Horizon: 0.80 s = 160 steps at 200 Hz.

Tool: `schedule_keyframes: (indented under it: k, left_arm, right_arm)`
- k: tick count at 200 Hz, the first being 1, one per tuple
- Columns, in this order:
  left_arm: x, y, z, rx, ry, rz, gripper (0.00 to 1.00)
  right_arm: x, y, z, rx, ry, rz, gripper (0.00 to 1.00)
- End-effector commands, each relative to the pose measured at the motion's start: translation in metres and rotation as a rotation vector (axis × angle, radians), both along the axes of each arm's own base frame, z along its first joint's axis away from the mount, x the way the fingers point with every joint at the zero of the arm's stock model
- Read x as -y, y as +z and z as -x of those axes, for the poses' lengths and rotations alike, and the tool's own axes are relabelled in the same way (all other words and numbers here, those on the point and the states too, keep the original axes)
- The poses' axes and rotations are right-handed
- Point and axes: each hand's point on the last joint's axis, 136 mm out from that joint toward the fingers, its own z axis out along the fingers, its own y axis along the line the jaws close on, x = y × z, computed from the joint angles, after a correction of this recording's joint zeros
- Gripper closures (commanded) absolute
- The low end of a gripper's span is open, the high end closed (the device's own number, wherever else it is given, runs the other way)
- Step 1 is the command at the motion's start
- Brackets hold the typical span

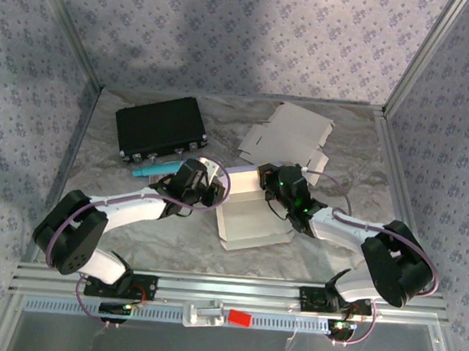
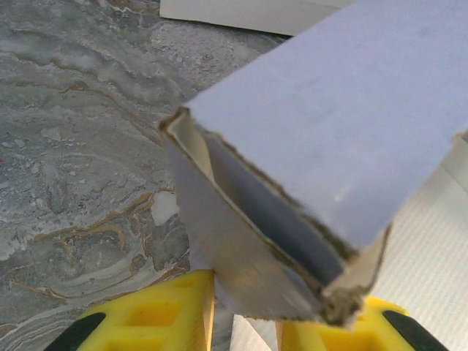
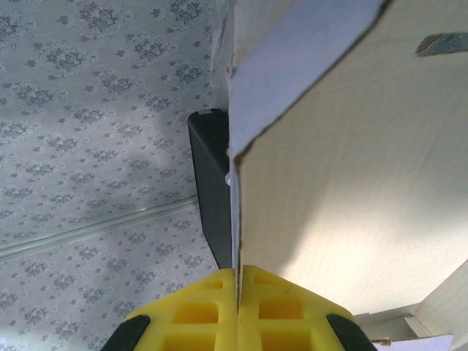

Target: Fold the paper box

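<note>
Looks like the wall-folding step. Mid table point(image 1: 160, 247), paper box point(image 1: 251, 217) sits half-formed; left tool point(image 2: 245, 318) sits part open at its doubled side wall, right tool point(image 3: 238, 285) clamps shut on a thin panel. Next: push wall over, lock tabs. Behind: flat cardboard blank point(image 1: 290, 135), black case point(image 1: 158, 129).

Matt paper box point(image 1: 247, 221), rough fibrous edges, marbled tabletop point(image 1: 180, 252)

Top view high, looking down, both wrist views close — sharing paper box point(image 1: 247, 221)
</note>
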Motion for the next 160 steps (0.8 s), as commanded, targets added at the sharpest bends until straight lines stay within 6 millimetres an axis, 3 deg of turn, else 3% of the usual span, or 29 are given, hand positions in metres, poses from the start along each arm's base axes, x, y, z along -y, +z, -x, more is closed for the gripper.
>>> schedule_keyframes:
  k: [1,160]
  left_arm:
    - [0.000,0.004,-0.011,0.018,0.064,-0.020,0.73]
    - [0.002,-0.009,-0.024,0.001,0.123,-0.060,0.76]
  right_arm:
    - [-0.003,-0.009,0.006,-0.018,0.008,-0.001,1.00]
    - [-0.008,-0.033,0.007,0.053,0.080,0.116,1.00]
